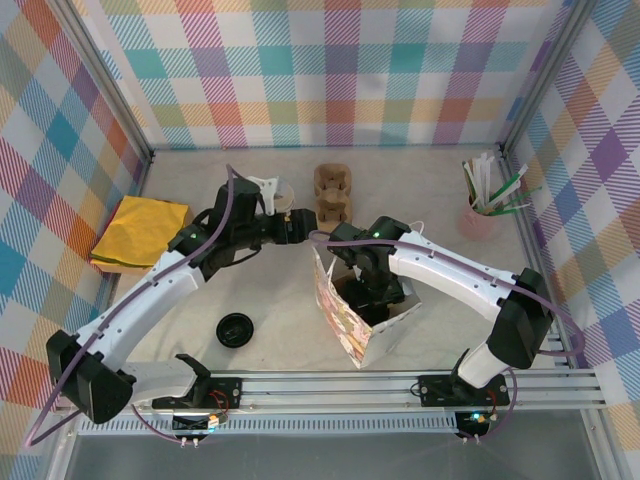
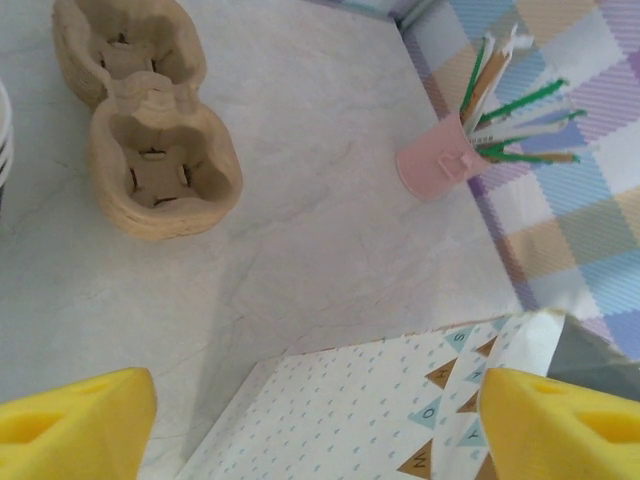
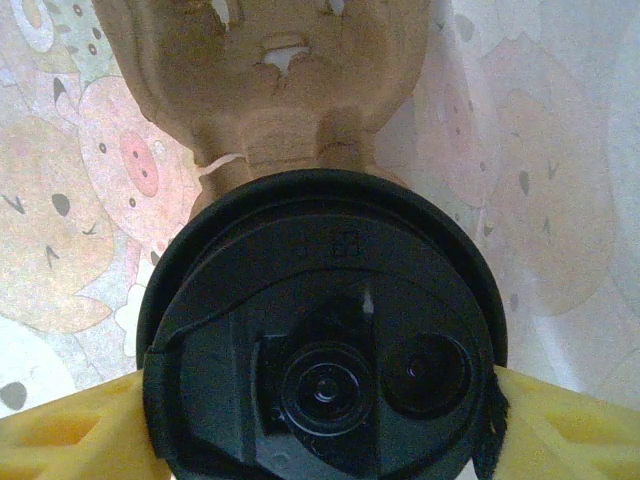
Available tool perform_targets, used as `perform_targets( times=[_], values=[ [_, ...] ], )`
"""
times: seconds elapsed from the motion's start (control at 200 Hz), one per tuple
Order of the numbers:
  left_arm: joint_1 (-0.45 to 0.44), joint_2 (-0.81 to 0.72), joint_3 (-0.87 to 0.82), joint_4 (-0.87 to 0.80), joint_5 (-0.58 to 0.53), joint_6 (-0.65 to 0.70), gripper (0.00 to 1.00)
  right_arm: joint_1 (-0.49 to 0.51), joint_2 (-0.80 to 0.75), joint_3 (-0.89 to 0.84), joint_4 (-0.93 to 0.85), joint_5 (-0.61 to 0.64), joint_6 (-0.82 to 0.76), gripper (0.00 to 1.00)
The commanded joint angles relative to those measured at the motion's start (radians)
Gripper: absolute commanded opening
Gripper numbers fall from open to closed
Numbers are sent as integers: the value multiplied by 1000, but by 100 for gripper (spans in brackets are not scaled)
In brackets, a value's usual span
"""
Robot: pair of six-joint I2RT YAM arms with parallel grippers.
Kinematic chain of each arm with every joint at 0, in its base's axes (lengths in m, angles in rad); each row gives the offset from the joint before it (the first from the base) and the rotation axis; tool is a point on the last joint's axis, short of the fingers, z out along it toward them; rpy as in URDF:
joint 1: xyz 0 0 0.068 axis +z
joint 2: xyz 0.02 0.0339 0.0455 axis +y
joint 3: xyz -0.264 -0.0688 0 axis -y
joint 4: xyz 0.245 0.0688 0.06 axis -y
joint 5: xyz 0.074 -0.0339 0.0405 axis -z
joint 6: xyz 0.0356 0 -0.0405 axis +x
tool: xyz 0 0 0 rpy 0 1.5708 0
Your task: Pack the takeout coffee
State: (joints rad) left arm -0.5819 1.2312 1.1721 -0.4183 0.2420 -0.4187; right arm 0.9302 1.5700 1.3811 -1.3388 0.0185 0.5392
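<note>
The takeout coffee [image 3: 320, 340] shows its round black lid from above. My right gripper [image 3: 320, 430] is shut on it, a yellow finger pressing each side of the lid. It hangs inside the patterned paper bag [image 1: 345, 320], over a brown cardboard cup carrier [image 3: 270, 90] that lies within the bag. In the top view my right gripper [image 1: 375, 285] reaches down into the bag's open mouth. My left gripper [image 1: 300, 228] is open at the bag's upper left edge. The bag's dotted panel [image 2: 350, 410] lies between its wide-apart yellow fingers [image 2: 75, 425].
A second cardboard carrier [image 1: 333, 192] stands behind the bag. A pink cup of stirrers [image 1: 480, 215] is at the back right. Yellow napkins [image 1: 140, 232] lie at the left. A loose black lid [image 1: 235, 329] rests near the front.
</note>
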Motion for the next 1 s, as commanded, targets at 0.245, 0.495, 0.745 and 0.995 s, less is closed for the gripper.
perform_targets(
  times=[0.245,0.495,0.745,0.995],
  values=[
    [-3,-43,1,-49,72,77,81,4,19,42,-40,24,-14,70],
    [-4,-69,6,-100,64,96,75,-16,36,67,-29,29,-39,70],
    [-5,-67,5,-97,213,128,71,-21,31,73,-27,25,-46,70],
    [-44,-10,25,-85,246,154,68,-21,22,60,-22,20,-45,70]
  ],
)
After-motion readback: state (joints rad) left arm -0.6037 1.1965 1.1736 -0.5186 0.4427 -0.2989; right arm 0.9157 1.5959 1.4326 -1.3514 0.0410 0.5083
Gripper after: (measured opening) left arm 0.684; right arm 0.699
